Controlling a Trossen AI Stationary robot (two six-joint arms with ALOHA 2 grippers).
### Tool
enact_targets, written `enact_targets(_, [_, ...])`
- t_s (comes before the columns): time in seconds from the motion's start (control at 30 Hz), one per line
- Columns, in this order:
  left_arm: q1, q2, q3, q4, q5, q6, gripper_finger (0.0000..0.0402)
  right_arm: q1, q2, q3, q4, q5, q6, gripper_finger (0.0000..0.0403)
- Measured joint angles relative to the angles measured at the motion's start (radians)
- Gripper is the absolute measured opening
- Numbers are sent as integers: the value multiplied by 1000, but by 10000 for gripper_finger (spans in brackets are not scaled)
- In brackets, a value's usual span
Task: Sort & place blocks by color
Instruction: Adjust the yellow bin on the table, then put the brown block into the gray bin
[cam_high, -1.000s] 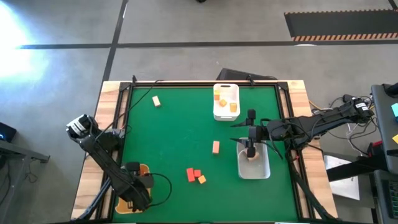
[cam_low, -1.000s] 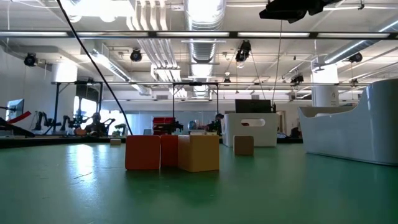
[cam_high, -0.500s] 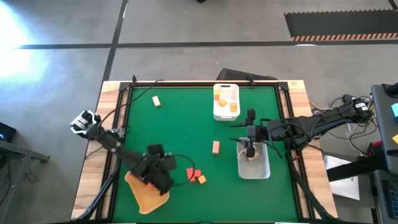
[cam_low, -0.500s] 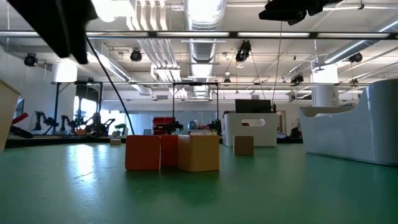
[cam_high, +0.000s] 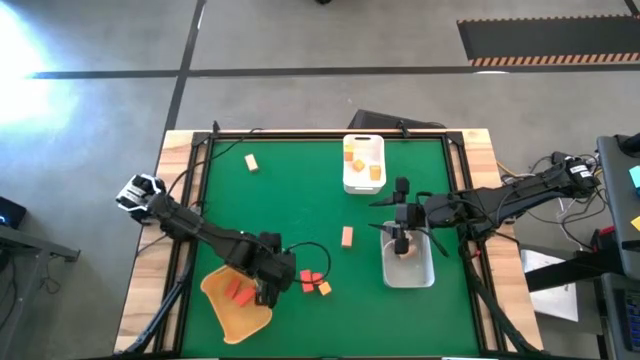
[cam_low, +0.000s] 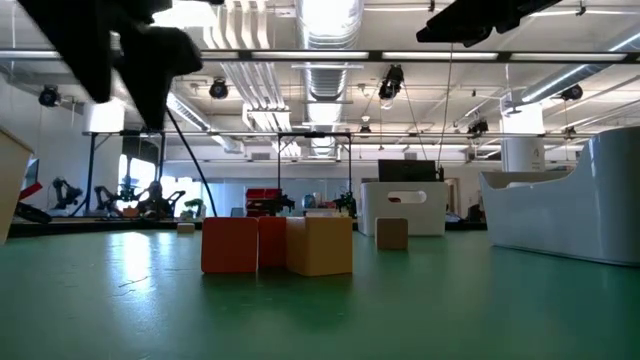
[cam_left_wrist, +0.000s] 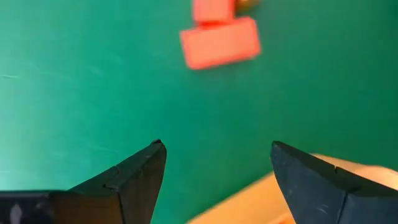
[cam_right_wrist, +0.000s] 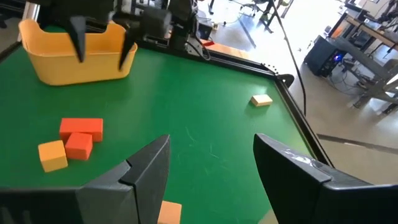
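My left gripper (cam_high: 272, 285) (cam_left_wrist: 216, 155) hangs open above the green mat at the yellow tray's (cam_high: 235, 312) right rim, a short way left of two red blocks (cam_high: 312, 279) (cam_left_wrist: 219, 42) and an orange-yellow block (cam_high: 325, 289). Red blocks (cam_high: 237, 291) lie in the yellow tray. My right gripper (cam_high: 402, 240) (cam_right_wrist: 211, 149) is open over the clear tray (cam_high: 420, 272), where a tan block (cam_high: 406, 252) lies. A white tray (cam_high: 352, 183) holds orange-yellow blocks (cam_high: 374, 171). Loose tan blocks rest on the mat mid-table (cam_high: 347, 236) and far left (cam_high: 251, 162).
A black frame (cam_high: 200, 200) runs round the green mat. In the low view the red and orange-yellow cluster (cam_low: 275, 245) stands in the middle, a tan block (cam_low: 392, 233) and the white tray (cam_low: 405, 208) behind it, and the clear tray (cam_low: 590, 200) at the right.
My left gripper has swung from the table's near-left corner, where it stood over the yellow tray, toward the right and now hangs beside the red blocks. The yellow tray has shifted a little toward the right, and its edge now shows in the low view.
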Motion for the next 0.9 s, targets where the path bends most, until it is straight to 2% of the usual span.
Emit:
enact_targets(0.13, [-21,0,-81,68,153,-86,267,0,1,0,-6,0,1,219])
enact_targets(0.3, [-75,0,-150,33,374,-253,237,0,4,0,-5,0,1,219])
enact_targets(0.4, [-101,-1,-149,-19,431,-292,214,0,6,0,-4,0,1,219])
enact_targets(0.53, [-108,-6,-144,-39,427,-269,188,0,7,0,-2,0,0,219])
enact_targets(0.67, [-86,-12,-128,-39,361,-182,168,0,7,0,0,0,0,219])
enact_targets(0.77, [-62,-27,-112,-38,265,-85,158,0,7,0,4,0,0,219])
enact_targets(0.9, [-1,-71,-106,-40,78,44,148,0,7,0,4,0,-3,219])
